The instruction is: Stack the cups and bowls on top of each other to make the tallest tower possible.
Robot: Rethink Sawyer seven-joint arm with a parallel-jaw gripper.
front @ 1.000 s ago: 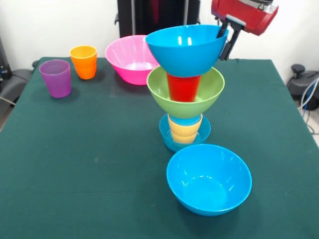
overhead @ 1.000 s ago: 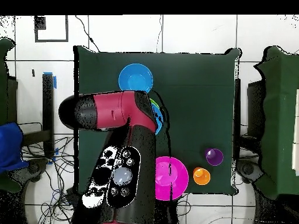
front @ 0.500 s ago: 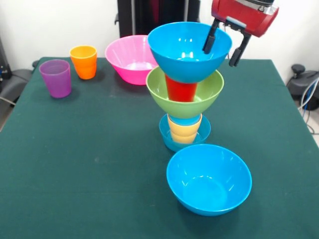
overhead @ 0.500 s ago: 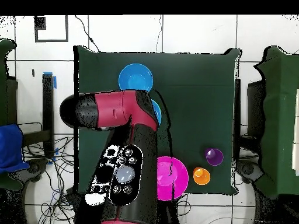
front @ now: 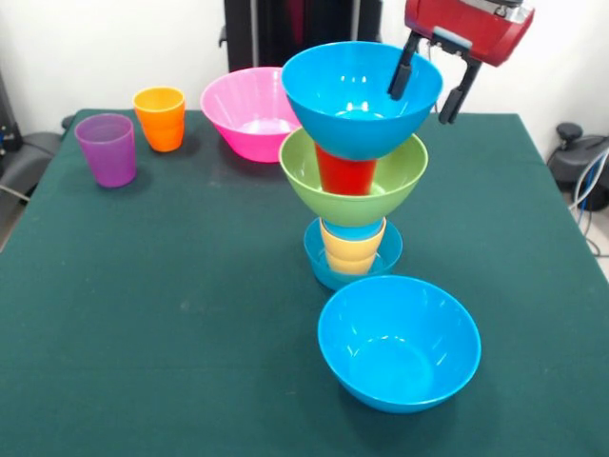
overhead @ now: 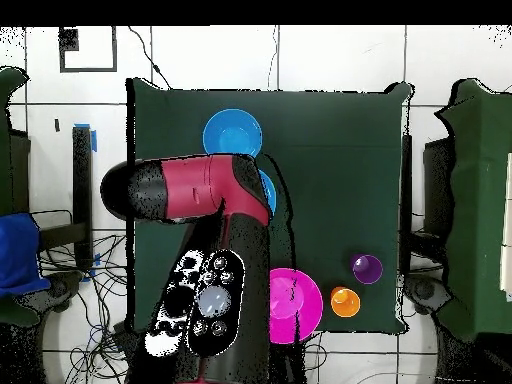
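- While our gripper straddles the rim of the top blue bowl, its jaws stand spread, one finger inside, one outside, gripping nothing.
- Tower, mid-surface: small blue bowl as base, yellow-orange cup, green bowl, red cup, then that blue bowl.
- Loose stock: 1 blue bowl just in front of the tower; pink bowl, orange cup and purple cup well apart.
- Risk, as we judge it: a finger catching the rim on withdrawal could tip the column.
- Surface: dark green cloth. Room: white wall, cables at the edges.
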